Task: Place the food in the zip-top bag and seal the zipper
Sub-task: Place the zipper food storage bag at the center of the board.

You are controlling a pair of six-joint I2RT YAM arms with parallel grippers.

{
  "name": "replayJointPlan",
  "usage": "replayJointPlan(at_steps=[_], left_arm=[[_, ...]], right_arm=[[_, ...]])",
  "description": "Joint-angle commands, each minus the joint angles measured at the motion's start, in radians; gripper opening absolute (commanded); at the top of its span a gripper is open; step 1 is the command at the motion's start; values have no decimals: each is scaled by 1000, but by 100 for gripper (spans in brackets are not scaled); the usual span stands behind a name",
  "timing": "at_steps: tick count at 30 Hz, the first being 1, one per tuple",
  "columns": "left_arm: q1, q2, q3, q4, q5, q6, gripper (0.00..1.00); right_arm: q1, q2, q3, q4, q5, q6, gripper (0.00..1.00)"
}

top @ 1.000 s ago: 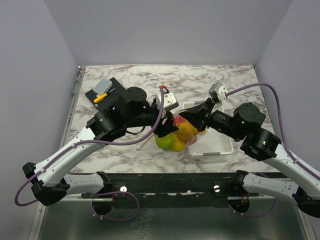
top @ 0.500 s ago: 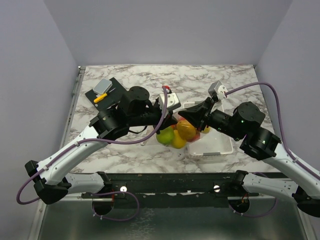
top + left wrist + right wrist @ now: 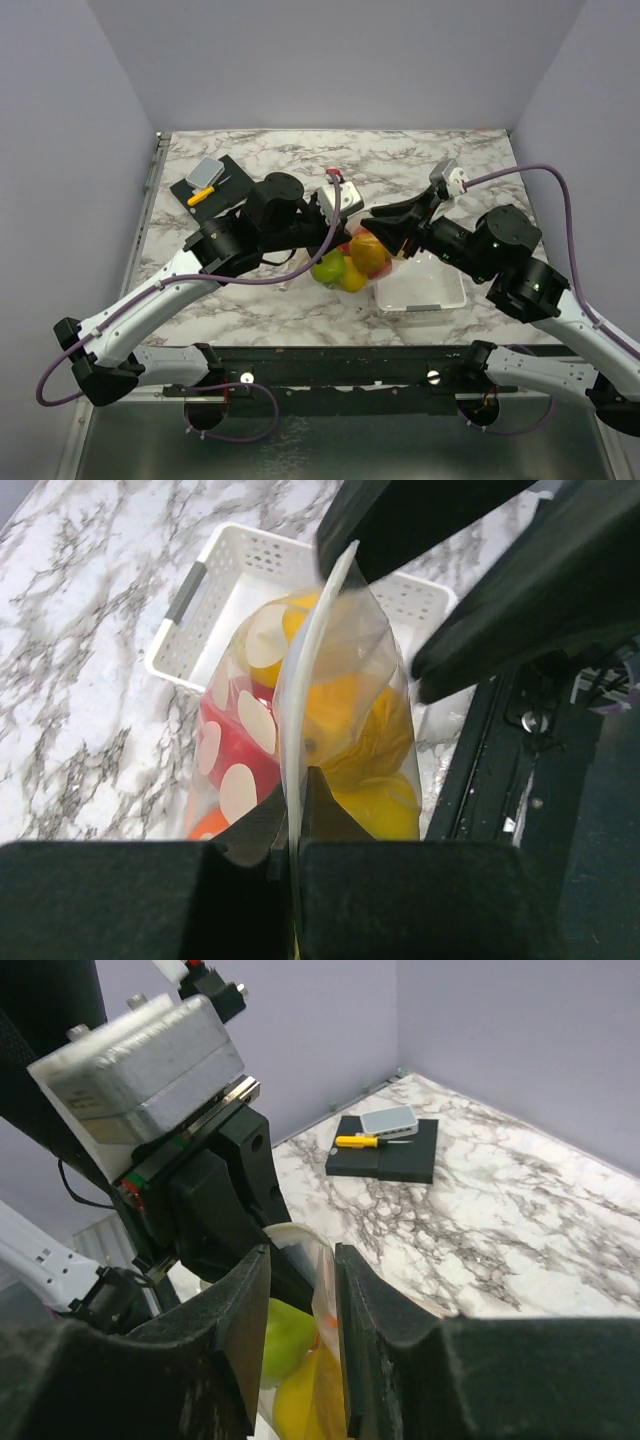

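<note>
Bulging with the food (image 3: pixel 368 255), the zip-top bag (image 3: pixel 348 268) sits mid-table, just left of the white tray (image 3: pixel 430 295), seen from above. Left wrist: the left gripper (image 3: pixel 296 825) is clamped on the zipper (image 3: pixel 300 700). Right wrist: the right gripper (image 3: pixel 300 1260) stands narrowly parted around the bag's mouth.

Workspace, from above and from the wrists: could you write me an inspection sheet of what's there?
Surface: marble-pattern table, nothing spilled seen.
Job's things: zip-top bag held upright with the food inside; zipper runs between both grippers.
Clutter: white tray beside the bag; black pad far left carrying a yellow tool and grey block.
Grippers: left gripper shut on the zipper; right gripper open around the bag's edge.
Cables: purple cables along both arms.
Surroundings: plain lilac walls.
</note>
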Motion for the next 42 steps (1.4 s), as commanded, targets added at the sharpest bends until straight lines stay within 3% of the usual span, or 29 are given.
replayJointPlan(at_steps=[1, 7, 17, 28, 36, 42], left_arm=[[-6, 10, 30, 16, -134, 22, 0], [-7, 36, 48, 11, -300, 56, 0], [1, 139, 103, 23, -711, 151, 0], [73, 321, 109, 189, -1034, 295, 0], [178, 428, 36, 329, -1063, 367, 0], [169, 511, 18, 354, -1073, 404, 0]], right_arm=[[-1, -51, 35, -28, 127, -13, 40], [-1, -110, 20, -69, 249, -32, 50], [-1, -137, -23, -99, 307, -36, 52], [-1, -148, -55, -116, 332, -41, 53], [-1, -202, -67, -150, 358, -57, 54], [-1, -239, -86, -173, 369, -57, 55]])
